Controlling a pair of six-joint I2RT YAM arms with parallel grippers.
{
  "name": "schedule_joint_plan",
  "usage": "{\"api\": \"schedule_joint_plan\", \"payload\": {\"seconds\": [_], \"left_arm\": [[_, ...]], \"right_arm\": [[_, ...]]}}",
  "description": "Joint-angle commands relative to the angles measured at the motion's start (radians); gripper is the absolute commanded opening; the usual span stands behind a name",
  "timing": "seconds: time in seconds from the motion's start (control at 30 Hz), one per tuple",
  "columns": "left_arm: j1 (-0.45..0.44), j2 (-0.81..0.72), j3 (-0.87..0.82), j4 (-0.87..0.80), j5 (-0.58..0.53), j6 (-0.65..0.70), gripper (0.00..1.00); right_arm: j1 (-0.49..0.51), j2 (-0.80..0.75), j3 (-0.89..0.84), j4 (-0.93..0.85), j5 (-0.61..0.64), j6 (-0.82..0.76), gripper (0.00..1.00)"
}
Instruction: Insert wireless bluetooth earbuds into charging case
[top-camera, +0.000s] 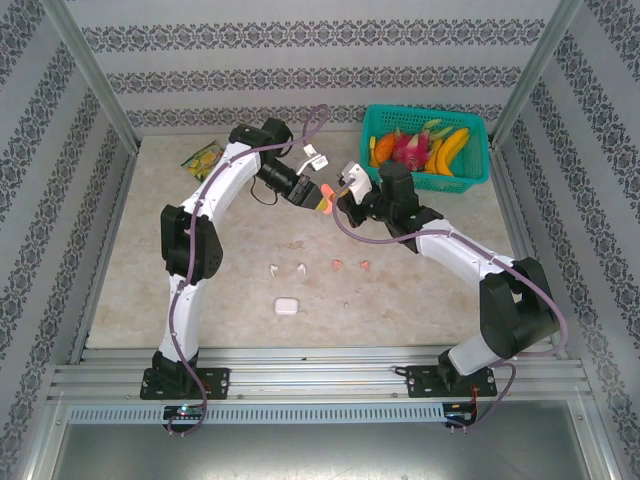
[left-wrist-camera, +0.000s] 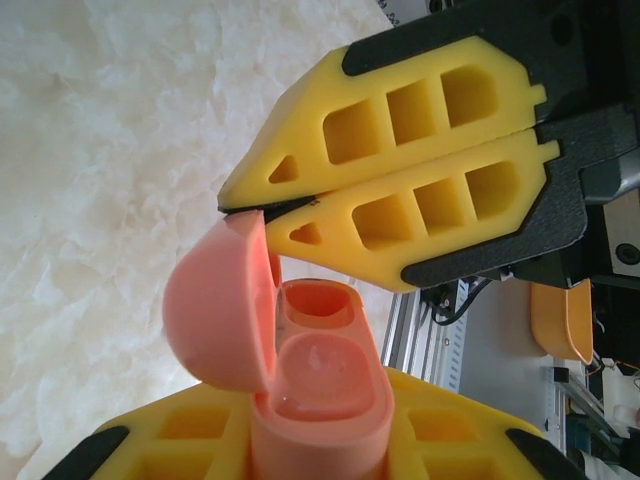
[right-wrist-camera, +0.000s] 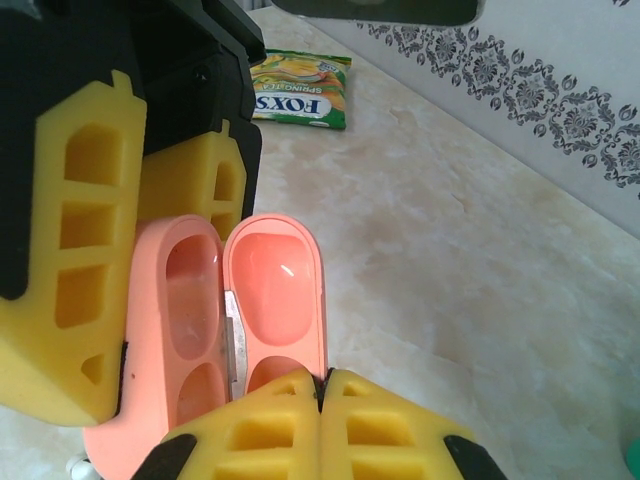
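A coral-pink charging case (left-wrist-camera: 320, 380) is clamped between my left gripper's yellow fingers (left-wrist-camera: 150, 440), held above the table with its lid (left-wrist-camera: 215, 300) swung open. Both wells inside are empty. My left gripper (top-camera: 318, 195) is shut on the case body (right-wrist-camera: 190, 330). My right gripper (right-wrist-camera: 322, 385) is shut, and its tips touch the rim of the open lid (right-wrist-camera: 275, 290); seen from above, it (top-camera: 343, 200) meets the case from the right. Two white earbuds (top-camera: 272, 268) and two coral-pink earbuds (top-camera: 338, 265) lie on the table nearer the arm bases.
A white closed case (top-camera: 286, 305) sits in front of the earbuds. A teal basket (top-camera: 480, 150) with fruit stands at the back right. A yellow-green snack packet (top-camera: 203, 158) lies at the back left. Metal frame posts edge the table.
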Motion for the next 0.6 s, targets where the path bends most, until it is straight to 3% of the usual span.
{"api": "schedule_joint_plan", "payload": {"seconds": [0.0,0.13,0.23,0.3,0.57], "left_arm": [[-0.011,0.018,0.0,0.008,0.032,0.018,0.24],[-0.011,0.018,-0.006,0.011,0.032,0.021,0.14],[-0.009,0.016,-0.01,0.014,0.032,0.021,0.09],[-0.009,0.014,-0.016,0.022,0.033,0.018,0.05],[0.012,-0.021,-0.084,0.142,0.031,-0.056,0.0]], "right_arm": [[0.012,-0.029,0.036,0.005,-0.019,0.001,0.0],[0.01,-0.041,0.035,0.008,0.014,0.014,0.04],[-0.006,-0.061,0.041,0.016,0.048,0.063,0.36],[-0.03,-0.085,0.046,0.017,0.052,0.116,0.5],[-0.135,-0.203,0.033,-0.052,0.056,0.27,0.83]]}}
